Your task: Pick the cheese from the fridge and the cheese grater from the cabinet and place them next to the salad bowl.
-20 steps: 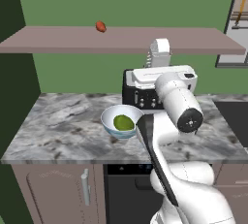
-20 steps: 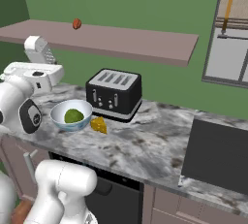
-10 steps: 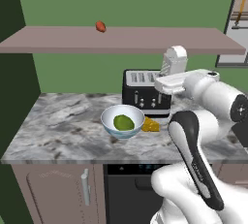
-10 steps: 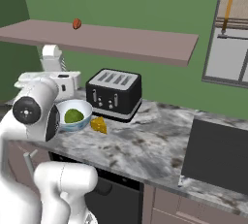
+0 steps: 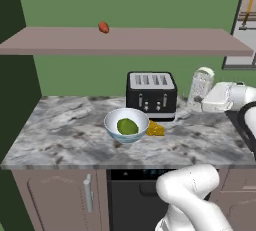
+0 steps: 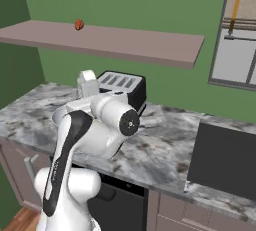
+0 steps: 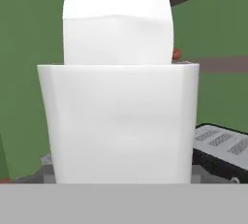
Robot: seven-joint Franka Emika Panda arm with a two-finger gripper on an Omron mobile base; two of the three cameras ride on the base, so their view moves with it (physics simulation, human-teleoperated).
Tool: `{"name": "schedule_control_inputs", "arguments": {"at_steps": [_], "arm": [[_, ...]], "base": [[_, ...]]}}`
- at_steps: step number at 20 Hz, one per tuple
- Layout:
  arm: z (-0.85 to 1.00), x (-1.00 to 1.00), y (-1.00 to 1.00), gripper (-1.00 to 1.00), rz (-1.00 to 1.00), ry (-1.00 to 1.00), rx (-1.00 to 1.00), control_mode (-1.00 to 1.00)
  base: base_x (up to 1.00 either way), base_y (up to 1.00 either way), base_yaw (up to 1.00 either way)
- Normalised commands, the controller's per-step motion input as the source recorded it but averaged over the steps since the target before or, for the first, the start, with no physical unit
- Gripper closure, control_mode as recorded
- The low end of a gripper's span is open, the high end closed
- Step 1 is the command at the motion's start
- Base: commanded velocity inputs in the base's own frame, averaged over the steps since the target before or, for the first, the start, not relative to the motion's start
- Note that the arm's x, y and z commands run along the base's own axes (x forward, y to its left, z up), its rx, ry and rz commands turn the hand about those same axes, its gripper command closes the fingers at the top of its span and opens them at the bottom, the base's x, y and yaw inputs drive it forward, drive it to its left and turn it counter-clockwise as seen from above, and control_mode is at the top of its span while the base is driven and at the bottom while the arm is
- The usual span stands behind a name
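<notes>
Evidently, the gripper (image 5: pixel 204 96) stood clamped on the cheese grater (image 5: pixel 200 86) at right of frame, held upright for placement beside the salad bowl (image 5: pixel 126 124), where the cheese (image 5: pixel 155 128) lay.

The marble counter (image 5: pixel 60 130) carries the salad bowl (image 5: pixel 126 124), cheese (image 5: pixel 155 128) and toaster (image 5: pixel 151 95); a red fruit (image 5: pixel 103 27) sits on the cabinet (image 5: pixel 150 42) shelf

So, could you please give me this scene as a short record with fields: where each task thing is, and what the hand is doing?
salad bowl: on the counter, in front of the toaster
cheese: on the counter, close beside the bowl
cheese grater: upright, right of the toaster, gripped
hand: closed on the grater
cabinet shelf: carries a small red-orange fruit
left to do: put the grater next to the bowl
</notes>
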Motion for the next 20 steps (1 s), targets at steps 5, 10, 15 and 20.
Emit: {"name": "schedule_control_inputs", "arguments": {"at_steps": [5,10,15,20], "arm": [[-0.78,0.00,-0.41,1.00,0.84,-0.03,0.00,-1.00],[-0.79,-0.01,-0.10,1.00,0.77,-0.10,-0.01,-1.00],[-0.66,-0.03,0.00,1.00,0.34,-0.03,-0.11,-1.00],[-0.49,0.00,0.00,1.00,-0.02,0.00,-0.11,-1.00]], "base": [[0.00,0.00,0.00],[0.00,0.00,0.00],[0.00,0.00,0.00],[0.00,0.00,0.00]]}}
